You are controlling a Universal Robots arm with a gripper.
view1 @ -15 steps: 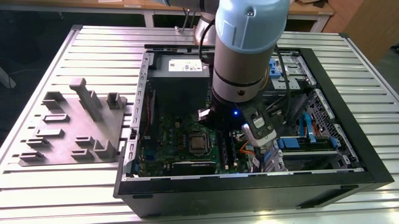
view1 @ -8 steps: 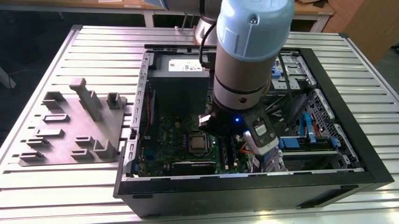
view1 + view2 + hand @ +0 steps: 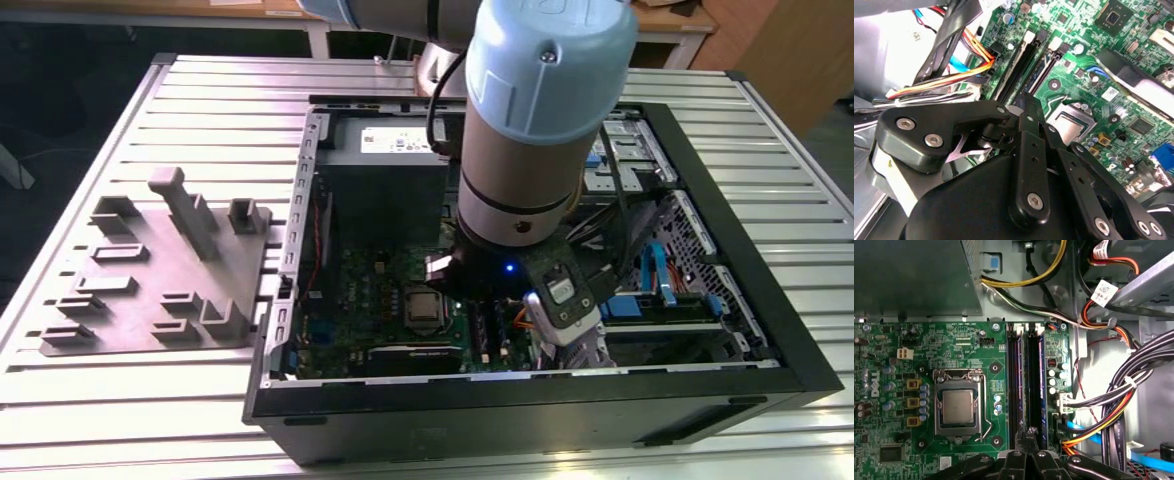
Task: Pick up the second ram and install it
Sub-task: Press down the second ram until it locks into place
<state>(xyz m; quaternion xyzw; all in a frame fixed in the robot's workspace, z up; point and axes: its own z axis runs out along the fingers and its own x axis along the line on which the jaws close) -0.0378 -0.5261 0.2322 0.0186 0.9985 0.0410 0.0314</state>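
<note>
Your tool (image 3: 1030,437), clenched tip-to-tip low in the frame, presses the second ram (image 3: 1033,382), stiff yet fragile; push its top edge.

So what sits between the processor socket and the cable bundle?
In the first wrist view, two dark memory slots run side by side between processor socket and cable bundle.

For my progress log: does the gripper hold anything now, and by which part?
Nothing shows in its grasp: the gripper has its fingers closed together, over the memory slots.
</note>
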